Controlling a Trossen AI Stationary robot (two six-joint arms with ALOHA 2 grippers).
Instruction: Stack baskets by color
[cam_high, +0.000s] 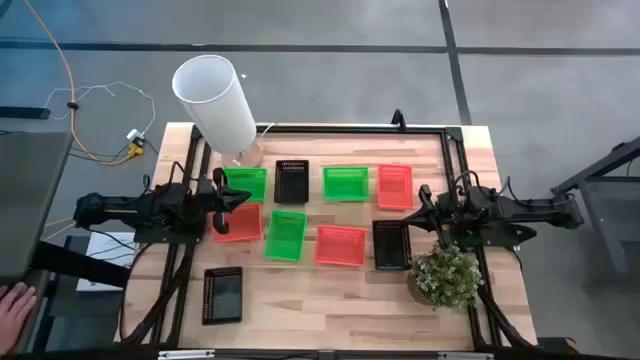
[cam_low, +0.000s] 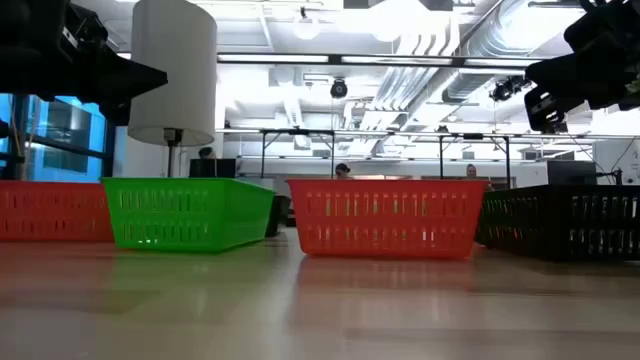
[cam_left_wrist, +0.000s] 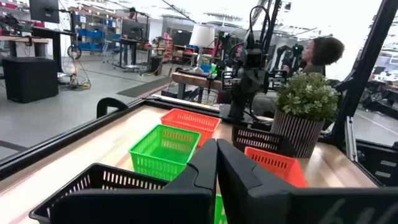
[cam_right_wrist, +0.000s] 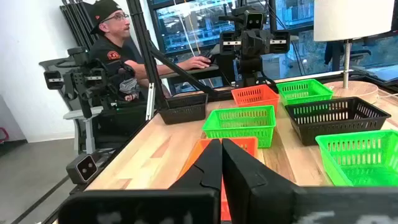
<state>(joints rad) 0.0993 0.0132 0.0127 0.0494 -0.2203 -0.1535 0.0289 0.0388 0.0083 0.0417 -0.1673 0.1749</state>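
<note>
From above, nine baskets are seen spread singly over the wooden worktop (cam_high: 330, 290), none stacked. The white lamp (cam_high: 215, 100) at the back left serves as landmark. Just in front of it lies a green basket (cam_high: 245, 184), with a black basket (cam_high: 291, 181) beside that, then a second green basket (cam_high: 345, 183) and a red basket (cam_high: 395, 186) farther right. In the nearer row, a red basket (cam_high: 237, 222) lies almost straight in front of the lamp, followed rightwards by a third green basket (cam_high: 286, 235), another red basket (cam_high: 340, 245) and a black basket (cam_high: 390, 245). The last black basket (cam_high: 222, 295) is set alone at the front edge. A potted plant (cam_high: 445, 277) stands at the front right. The left gripper (cam_high: 238, 198) is held over the baskets just in front of the lamp, the right gripper (cam_high: 422, 214) well to its right by the far red basket.

At table height, a green basket (cam_low: 185, 212) is seen below the lamp (cam_low: 173, 70), a red one (cam_low: 385, 217) to its right, black mesh (cam_low: 565, 222) beyond, and red mesh (cam_low: 50, 210) at the left.

In the left wrist view, the left gripper's (cam_left_wrist: 216, 163) jaws are pressed together on nothing, above a black basket (cam_left_wrist: 102, 183). A seated person (cam_left_wrist: 317, 53) is seen beyond the plant (cam_left_wrist: 305, 106).

In the right wrist view, the right gripper's (cam_right_wrist: 222, 163) jaws are likewise pressed together and empty, over a red basket (cam_right_wrist: 239, 146). The lamp (cam_right_wrist: 356, 25) is seen at the far side, a person in a cap (cam_right_wrist: 112, 28) off the worktop.
</note>
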